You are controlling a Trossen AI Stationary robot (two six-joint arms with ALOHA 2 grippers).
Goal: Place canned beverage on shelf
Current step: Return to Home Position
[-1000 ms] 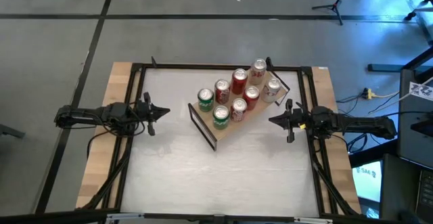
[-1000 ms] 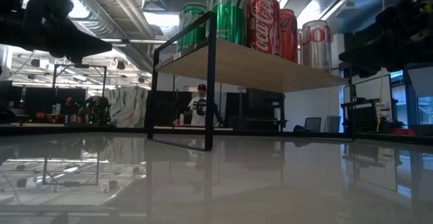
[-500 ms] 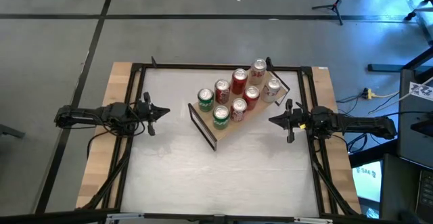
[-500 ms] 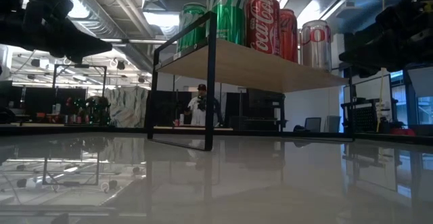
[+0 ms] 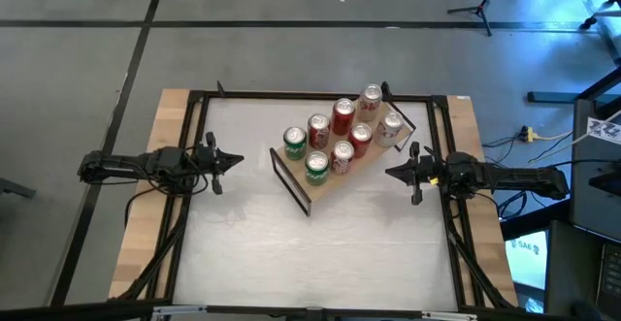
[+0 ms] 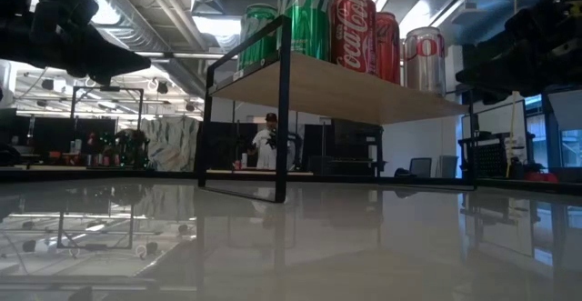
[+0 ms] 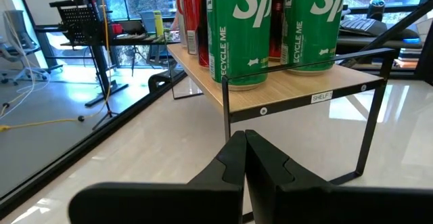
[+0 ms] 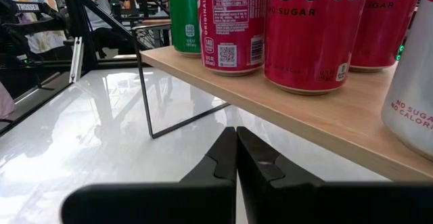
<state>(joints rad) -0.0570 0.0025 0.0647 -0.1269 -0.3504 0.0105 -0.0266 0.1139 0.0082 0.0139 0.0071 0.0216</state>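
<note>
Shelf [image 5: 327, 184]: stands slanted on the white tabletop [image 5: 291, 253], toward its far side, between the two arms.
Cans: eight stand upright on the plank in two rows. The green cans [image 5: 295, 142] are at the end nearer the left arm, followed by the red-and-white cans [image 5: 318, 129], the red cans [image 5: 343, 115] and the silver cans [image 5: 372, 98].
Left hand [image 5: 237, 159]: fingers pressed together, holding nothing, above the tabletop's left side, well apart from the shelf.
Right hand [image 5: 390, 173]: fingers pressed together, empty, near the shelf's silver-can end, not touching.
</note>
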